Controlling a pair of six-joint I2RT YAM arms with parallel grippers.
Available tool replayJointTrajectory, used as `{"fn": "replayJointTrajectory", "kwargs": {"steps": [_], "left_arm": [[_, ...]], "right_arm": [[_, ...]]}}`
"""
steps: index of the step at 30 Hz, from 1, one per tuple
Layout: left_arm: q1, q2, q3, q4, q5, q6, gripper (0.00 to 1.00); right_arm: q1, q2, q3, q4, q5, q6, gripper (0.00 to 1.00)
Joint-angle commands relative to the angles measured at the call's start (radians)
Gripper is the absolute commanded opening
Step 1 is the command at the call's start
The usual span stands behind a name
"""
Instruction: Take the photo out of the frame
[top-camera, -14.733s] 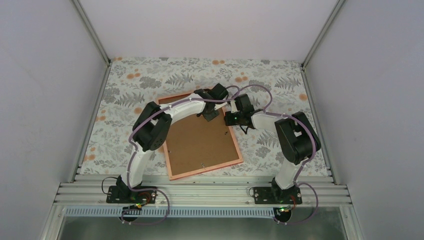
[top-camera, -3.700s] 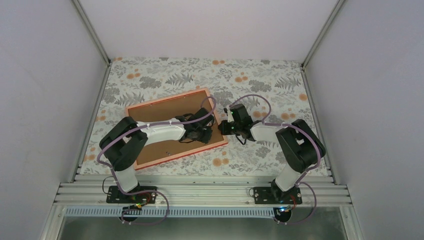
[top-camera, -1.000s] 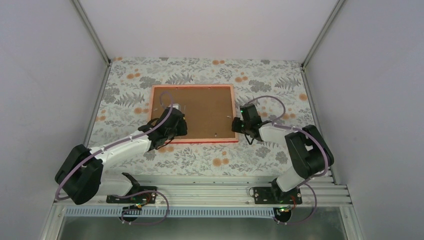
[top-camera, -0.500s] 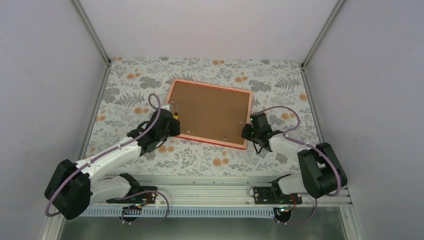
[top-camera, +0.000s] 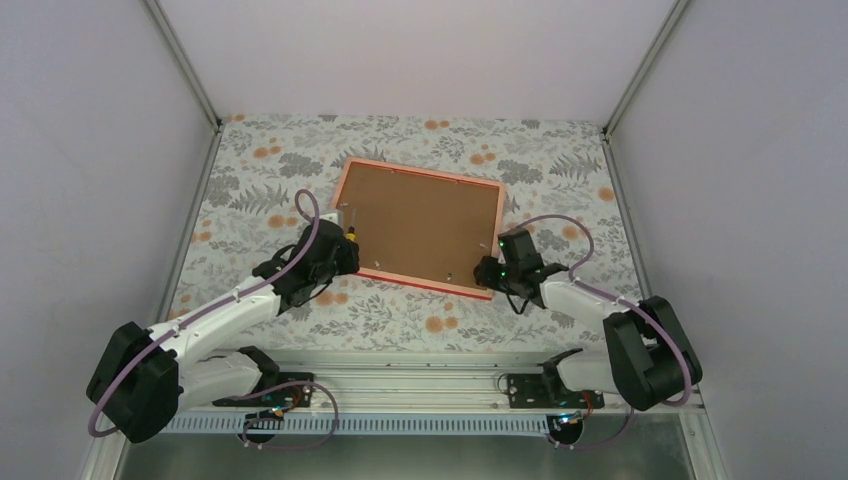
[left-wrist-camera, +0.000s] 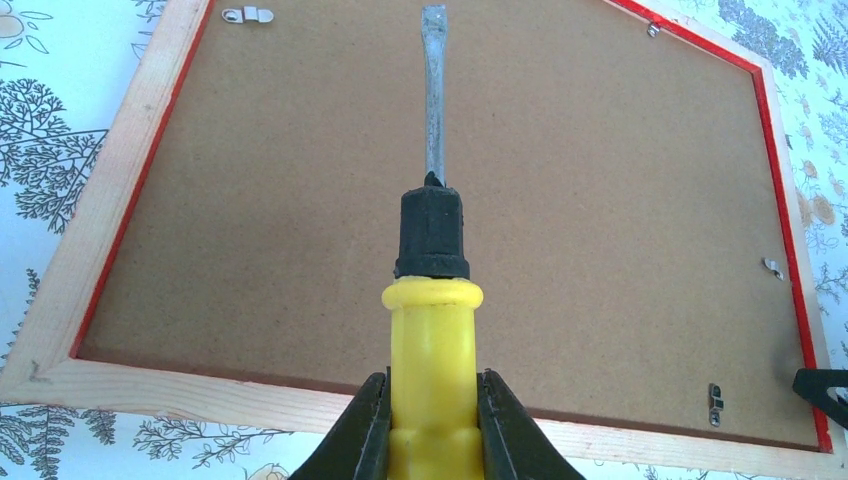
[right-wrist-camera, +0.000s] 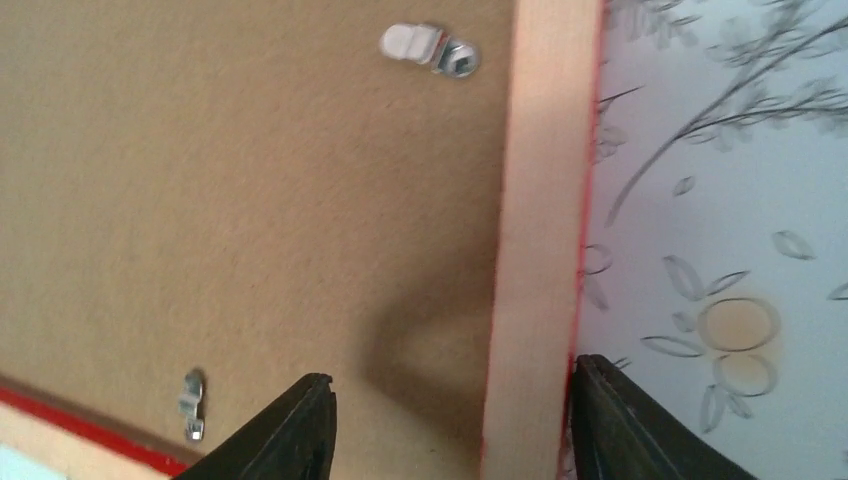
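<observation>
The frame (top-camera: 420, 228) lies back-up on the floral table (top-camera: 260, 170), brown board showing. At its near right corner the right gripper (right-wrist-camera: 455, 420) is released, fingers astride the rim. At its near left corner the left gripper (left-wrist-camera: 432, 425) grasps a yellow-handled screwdriver (left-wrist-camera: 432, 300).

Flat frame (top-camera: 420, 225) fills mid-table; open table (top-camera: 270, 170) runs beyond far edge and both sides, up to walls (top-camera: 90, 200). Blocking: screwdriver (left-wrist-camera: 430, 235) in left gripper (left-wrist-camera: 432, 430) over left edge; right gripper (right-wrist-camera: 452, 400), jaws spread, straddling near-right rim.
</observation>
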Motion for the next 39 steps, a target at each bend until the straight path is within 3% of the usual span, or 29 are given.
{"fn": "replayJointTrajectory", "kwargs": {"steps": [1,13,21,25,30,34,39], "left_arm": [[0.005,-0.008,-0.007,0.012,0.016,0.01,0.03],[0.005,-0.006,-0.006,0.009,0.026,0.017,0.03],[0.005,-0.02,-0.007,-0.002,0.027,0.021,0.02],[0.005,-0.037,-0.008,-0.012,0.018,0.024,0.02],[0.005,-0.042,-0.006,-0.017,0.014,0.029,0.02],[0.005,-0.043,-0.012,-0.017,0.015,0.034,0.02],[0.005,-0.05,-0.012,-0.021,0.007,0.045,0.03]], "right_arm": [[0.073,-0.004,-0.019,-0.038,-0.075,-0.03,0.52],[0.349,-0.007,0.022,0.03,-0.106,0.091,0.57],[0.508,0.145,0.192,0.036,-0.103,0.036,0.65],[0.509,0.142,0.224,0.004,-0.116,-0.014,0.68],[0.484,0.094,0.278,-0.094,-0.008,-0.138,0.73],[0.358,0.065,0.323,-0.109,-0.004,-0.301,0.71],[0.164,0.14,0.449,-0.143,-0.021,-0.498,0.71]]}}
